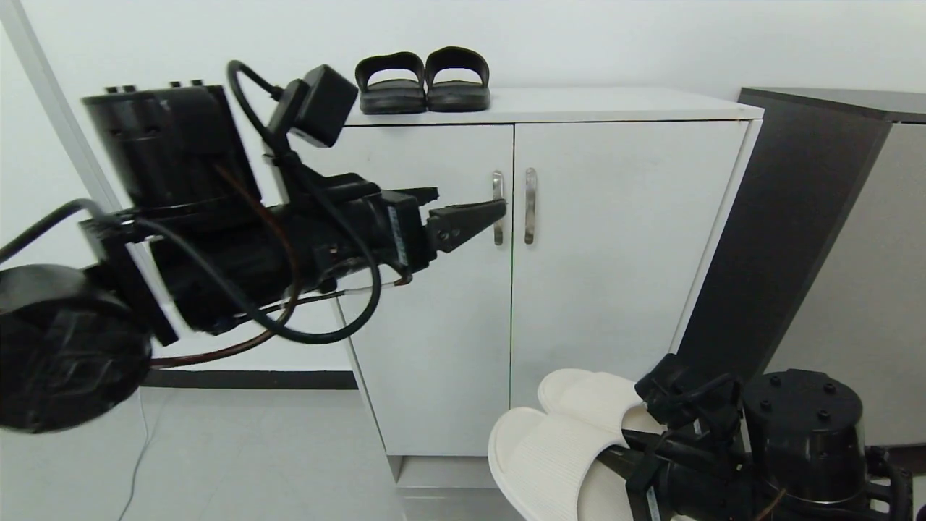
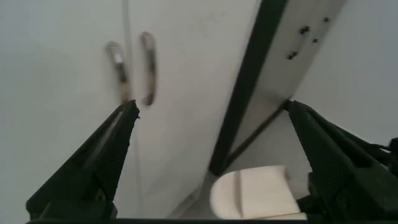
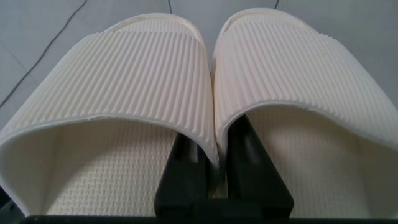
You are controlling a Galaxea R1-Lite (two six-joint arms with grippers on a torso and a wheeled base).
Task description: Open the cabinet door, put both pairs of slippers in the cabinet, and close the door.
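Up at handle height: left end effector (image 1: 470, 204), spread wide, nothing in it. One fingertip (image 2: 127, 115) right by the left door handle (image 1: 498, 208); touching or just short of it, cannot tell. Both doors of the white cabinet (image 1: 622, 253) shut, with the right door handle (image 1: 530, 205) just across the centre seam from the left one.

On the cabinet top, toward its left end: black slippers (image 1: 423, 81), side by side and touching, openings facing out.

Down low on the right, in front of the right door: right end effector (image 1: 651, 441), closed narrow on the white slippers (image 1: 550, 441) and holding both as a pair. One of the fingers (image 3: 186, 174) tucked under each ribbed strap, pinching the two inner edges together, soles level with each other.

Beside the cabinet on the right: dark grey unit (image 1: 796, 239), hard up against it. On the floor (image 1: 253, 456) at the left: thin cable (image 1: 134, 470), trailing along.
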